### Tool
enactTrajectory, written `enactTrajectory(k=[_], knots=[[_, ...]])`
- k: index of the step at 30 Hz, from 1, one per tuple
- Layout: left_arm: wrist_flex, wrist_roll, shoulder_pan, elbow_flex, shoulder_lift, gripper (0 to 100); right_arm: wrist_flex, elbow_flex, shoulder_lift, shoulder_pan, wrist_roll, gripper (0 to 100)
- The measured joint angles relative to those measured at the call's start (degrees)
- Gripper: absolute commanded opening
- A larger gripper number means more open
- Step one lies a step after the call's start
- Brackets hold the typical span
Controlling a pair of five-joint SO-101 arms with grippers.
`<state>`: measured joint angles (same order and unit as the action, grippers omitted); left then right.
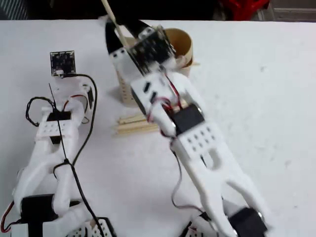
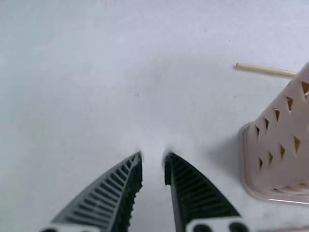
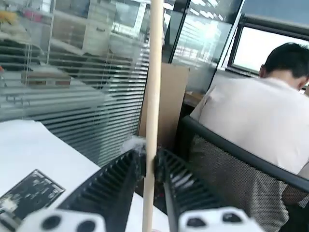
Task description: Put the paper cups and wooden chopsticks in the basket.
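Right gripper [image 3: 150,162]: clamped on an upright chopstick [image 3: 154,72], raised by the basket [image 1: 124,84].
Left gripper [image 2: 153,162]: narrow gap, empty, low over the desk [image 2: 72,72].
Loose chopsticks [image 1: 134,124]: on the desk beside the basket.
Paper cup [image 1: 181,42]: at the basket.

- The right arm [image 1: 192,133] covers most of the basket [image 1: 124,89] and the paper cup [image 1: 181,44].
- It hides one end of the loose chopsticks [image 1: 133,126].
- The held chopstick [image 1: 109,12] runs off the high view's top.
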<state>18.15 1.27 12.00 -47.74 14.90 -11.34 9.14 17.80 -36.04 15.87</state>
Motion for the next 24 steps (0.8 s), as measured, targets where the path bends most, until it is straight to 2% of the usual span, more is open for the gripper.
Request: enactTrajectory(k=[5, 10, 16, 24], knots=[[0.0, 0.0, 0.0, 0.0, 0.0, 10, 0.4, -7.8, -10.1, 0.0, -0.1, 1.8], [0.0, 0.0, 0.0, 0.0, 0.0, 10, 0.4, -9.8, -16.2, 2.5, -0.1, 1.9], [0.0, 0.0, 0.0, 0.0, 0.0, 10, -1.1, -9.8, -17.0, 6.2, -0.1, 1.9], [0.0, 0.0, 0.0, 0.0, 0.0, 10, -5.6, -9.8, -17.0, 6.2, -0.1, 2.2]])
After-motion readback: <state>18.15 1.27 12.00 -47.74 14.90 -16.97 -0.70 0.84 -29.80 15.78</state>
